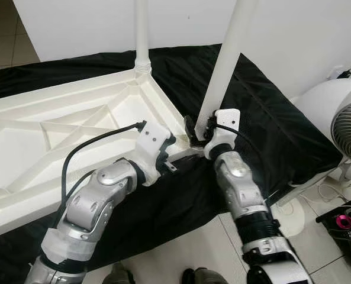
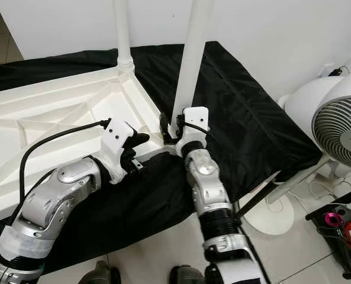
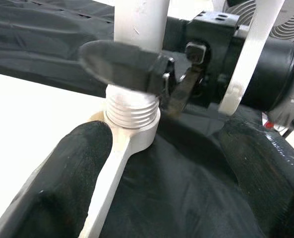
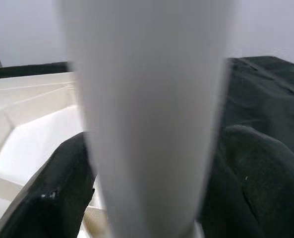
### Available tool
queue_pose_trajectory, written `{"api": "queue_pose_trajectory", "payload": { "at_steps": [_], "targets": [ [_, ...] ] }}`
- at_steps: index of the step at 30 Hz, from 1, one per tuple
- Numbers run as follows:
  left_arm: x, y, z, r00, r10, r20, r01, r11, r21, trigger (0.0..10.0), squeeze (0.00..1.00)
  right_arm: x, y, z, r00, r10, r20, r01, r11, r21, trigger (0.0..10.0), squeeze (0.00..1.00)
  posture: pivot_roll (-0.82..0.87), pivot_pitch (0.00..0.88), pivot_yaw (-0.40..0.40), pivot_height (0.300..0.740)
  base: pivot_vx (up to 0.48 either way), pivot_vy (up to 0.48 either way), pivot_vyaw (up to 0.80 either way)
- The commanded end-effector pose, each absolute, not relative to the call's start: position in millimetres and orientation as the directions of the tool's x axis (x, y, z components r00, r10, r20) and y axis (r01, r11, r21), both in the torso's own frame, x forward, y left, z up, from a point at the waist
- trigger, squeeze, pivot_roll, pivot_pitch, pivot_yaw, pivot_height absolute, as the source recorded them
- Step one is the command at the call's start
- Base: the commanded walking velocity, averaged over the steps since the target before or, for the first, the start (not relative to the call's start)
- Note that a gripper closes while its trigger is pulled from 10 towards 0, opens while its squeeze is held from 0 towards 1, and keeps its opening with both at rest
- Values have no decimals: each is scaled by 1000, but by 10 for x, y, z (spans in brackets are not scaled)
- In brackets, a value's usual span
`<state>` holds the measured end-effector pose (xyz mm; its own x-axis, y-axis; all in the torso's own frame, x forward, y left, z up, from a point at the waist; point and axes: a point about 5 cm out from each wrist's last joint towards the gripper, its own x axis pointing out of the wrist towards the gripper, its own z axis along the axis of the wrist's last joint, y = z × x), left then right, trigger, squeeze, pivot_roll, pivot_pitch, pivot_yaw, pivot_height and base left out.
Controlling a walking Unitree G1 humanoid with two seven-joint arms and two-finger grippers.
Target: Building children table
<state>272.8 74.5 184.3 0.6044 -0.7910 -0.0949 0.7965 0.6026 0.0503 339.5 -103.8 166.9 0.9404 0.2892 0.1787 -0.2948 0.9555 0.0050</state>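
- Leg (image 1: 228, 59) going in at the near corner of the upturned tabletop (image 1: 57, 136), which lies on a black cloth (image 1: 270, 118); a second leg (image 1: 142, 35) already stands at the far corner.
- Hollow white plastic by the look: probably light, stiff, smooth enough to slip when twisted, so gripping low near the threaded base (image 3: 132, 111) seems best.
- Right gripper (image 1: 200, 131) has its fingers either side of the leg, pinching it just above the socket.
- Left gripper (image 3: 151, 163) sits beside the corner, fingers (image 3: 67, 168) spread, astride the tabletop's rim.

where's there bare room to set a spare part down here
Free: the black cloth right of the near table leg, toward the fan. Crowded: the tabletop corner, where the left gripper and right gripper meet.
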Motion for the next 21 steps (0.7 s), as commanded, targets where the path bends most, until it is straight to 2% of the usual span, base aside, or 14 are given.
{"api": "queue_pose_trajectory", "payload": {
  "at_steps": [1, 3, 4, 6, 7, 12, 21],
  "targets": [
    [2732, 742, 1846, 596, -797, -101, 803, 593, 63, 10000, 0, 3380, -1095, 1624, 929, 334, 159, -338, 941, -2, 10000, 1000, -78, 61, -2, 740, 0, 0, 0],
    [2735, 744, 1847, 596, -797, -101, 803, 593, 64, 10000, 0, 3374, -1117, 1613, 915, 373, 153, -374, 927, -21, 10000, 1000, -78, 61, -2, 740, 0, 0, 0],
    [2736, 745, 1848, 596, -797, -102, 803, 592, 65, 10000, 0, 3367, -1134, 1607, 897, 416, 151, -414, 909, -49, 10000, 694, -78, 61, -2, 740, 0, 0, 0],
    [2736, 745, 1848, 595, -797, -102, 803, 592, 65, 10000, 0, 3361, -1143, 1603, 884, 444, 150, -438, 896, -69, 10000, 694, -78, 61, -2, 740, 0, 0, 0],
    [2736, 743, 1849, 595, -797, -103, 804, 591, 66, 10000, 0, 3357, -1158, 1592, 865, 483, 138, -478, 876, -71, 10000, 0, -78, 57, 7, 740, 0, 0, 0],
    [2744, 727, 1852, 589, -801, -104, 808, 585, 67, 10000, 0, 3418, -1217, 1581, 782, 615, 96, -596, 785, -169, 10000, 0, -82, 52, 10, 740, 0, 0, 0],
    [2744, 707, 1836, 585, -803, -115, 811, 581, 75, 10000, 0, 3492, -1202, 1555, 733, 678, 55, -656, 726, -209, 10000, 0, -73, 48, -2, 740, 0, 0, 0]
  ]
}}
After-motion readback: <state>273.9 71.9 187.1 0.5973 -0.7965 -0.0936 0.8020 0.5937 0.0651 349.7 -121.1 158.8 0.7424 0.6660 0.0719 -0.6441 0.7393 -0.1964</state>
